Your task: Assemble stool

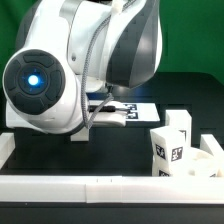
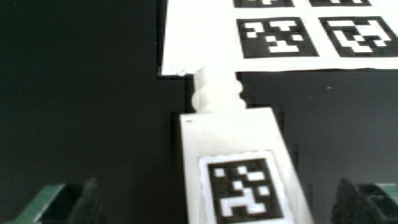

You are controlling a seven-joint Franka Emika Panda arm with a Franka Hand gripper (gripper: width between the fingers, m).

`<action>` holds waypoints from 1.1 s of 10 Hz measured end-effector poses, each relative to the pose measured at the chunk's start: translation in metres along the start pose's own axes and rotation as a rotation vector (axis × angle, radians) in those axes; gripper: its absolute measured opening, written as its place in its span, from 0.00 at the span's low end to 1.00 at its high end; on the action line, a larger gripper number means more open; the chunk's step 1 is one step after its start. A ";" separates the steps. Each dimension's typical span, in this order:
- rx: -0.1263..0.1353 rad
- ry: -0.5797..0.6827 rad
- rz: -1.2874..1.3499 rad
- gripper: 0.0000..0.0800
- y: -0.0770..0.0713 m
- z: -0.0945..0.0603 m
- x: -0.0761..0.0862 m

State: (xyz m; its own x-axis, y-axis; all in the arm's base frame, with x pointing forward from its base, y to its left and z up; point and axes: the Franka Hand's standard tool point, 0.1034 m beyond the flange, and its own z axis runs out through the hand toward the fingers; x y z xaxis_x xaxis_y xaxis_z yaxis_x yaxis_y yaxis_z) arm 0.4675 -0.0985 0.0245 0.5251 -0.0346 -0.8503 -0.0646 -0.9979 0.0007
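My claw [image 2: 199,205] is spread wide, one dark finger [image 2: 63,203] on each side of a white leg [image 2: 231,165], gripping nothing; I judge it is lined up to close on it. The leg is a blocky, smooth plastic piece with a square black-and-white tag and a stepped peg pointing at the marker board [image 2: 214,40], a thin flat sheet. In the exterior view, the arm [image 1: 90,60] fills the upper left; more white tagged stool parts [image 1: 180,150] sit at lower right, by the white rail [image 1: 80,185].
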 end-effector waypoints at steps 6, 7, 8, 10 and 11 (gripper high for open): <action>-0.001 0.005 0.005 0.41 0.002 0.000 0.001; -0.001 0.005 0.005 0.41 0.002 0.000 0.001; 0.000 0.005 0.005 0.41 0.002 0.000 0.001; -0.001 0.025 0.003 0.41 0.003 -0.002 0.002; 0.002 0.009 -0.003 0.41 0.003 0.001 0.000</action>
State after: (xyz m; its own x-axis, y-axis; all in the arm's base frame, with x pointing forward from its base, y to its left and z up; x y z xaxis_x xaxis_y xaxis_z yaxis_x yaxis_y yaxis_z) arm 0.4665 -0.1013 0.0237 0.5331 -0.0324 -0.8454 -0.0652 -0.9979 -0.0028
